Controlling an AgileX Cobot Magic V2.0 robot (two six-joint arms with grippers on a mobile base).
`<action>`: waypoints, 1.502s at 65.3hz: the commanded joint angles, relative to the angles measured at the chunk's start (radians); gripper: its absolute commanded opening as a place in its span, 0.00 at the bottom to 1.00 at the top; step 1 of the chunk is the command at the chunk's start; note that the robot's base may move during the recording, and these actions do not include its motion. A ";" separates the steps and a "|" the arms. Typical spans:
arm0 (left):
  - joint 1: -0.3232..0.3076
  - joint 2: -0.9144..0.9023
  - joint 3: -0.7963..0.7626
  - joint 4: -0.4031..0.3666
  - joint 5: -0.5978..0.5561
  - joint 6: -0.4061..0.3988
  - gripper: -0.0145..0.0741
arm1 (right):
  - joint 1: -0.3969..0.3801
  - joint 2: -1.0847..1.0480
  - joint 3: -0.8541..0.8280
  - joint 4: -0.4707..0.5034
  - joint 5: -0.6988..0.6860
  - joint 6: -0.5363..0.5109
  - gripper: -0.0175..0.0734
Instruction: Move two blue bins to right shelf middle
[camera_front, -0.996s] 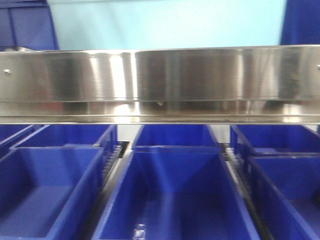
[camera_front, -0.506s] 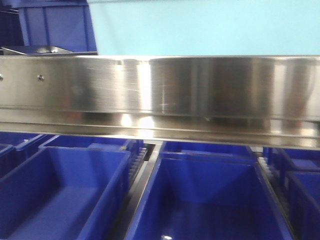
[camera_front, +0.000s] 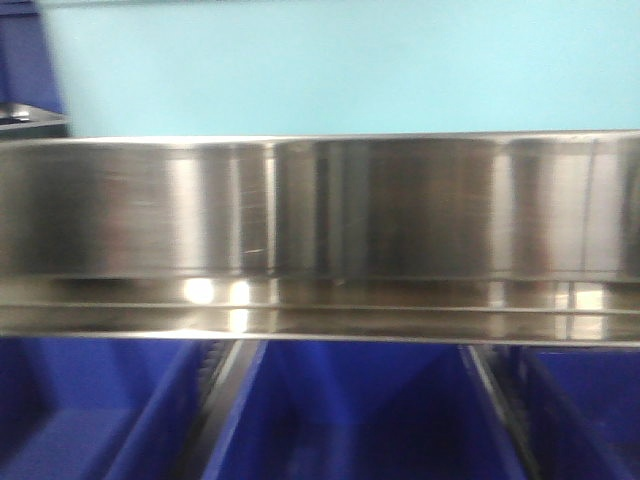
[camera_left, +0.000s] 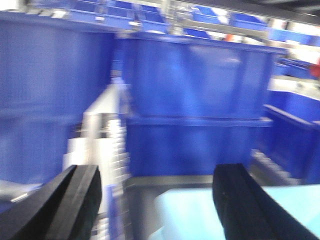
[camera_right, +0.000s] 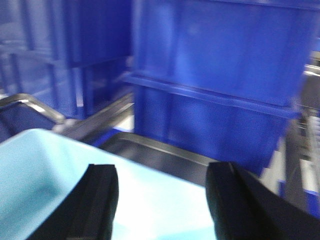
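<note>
Directly above the steel rail rises a pale-blue bin.

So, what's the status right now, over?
Left gripper open, right gripper open. Pale blue bin seen just above steel shelf rail. Dark blue bins packed on level below.

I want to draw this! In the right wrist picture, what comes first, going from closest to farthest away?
right gripper, jaws apart → pale blue bin → shiny steel rail → dark blue bins at the back
</note>
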 joint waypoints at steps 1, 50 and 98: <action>-0.007 -0.009 -0.001 0.004 -0.019 0.003 0.59 | 0.000 -0.009 0.001 -0.002 -0.012 -0.007 0.51; -0.007 -0.009 -0.001 0.004 -0.019 0.003 0.59 | 0.000 -0.009 0.001 -0.002 -0.012 -0.007 0.51; -0.007 -0.009 -0.001 0.004 -0.019 0.003 0.59 | 0.000 -0.009 0.001 -0.002 -0.014 -0.007 0.51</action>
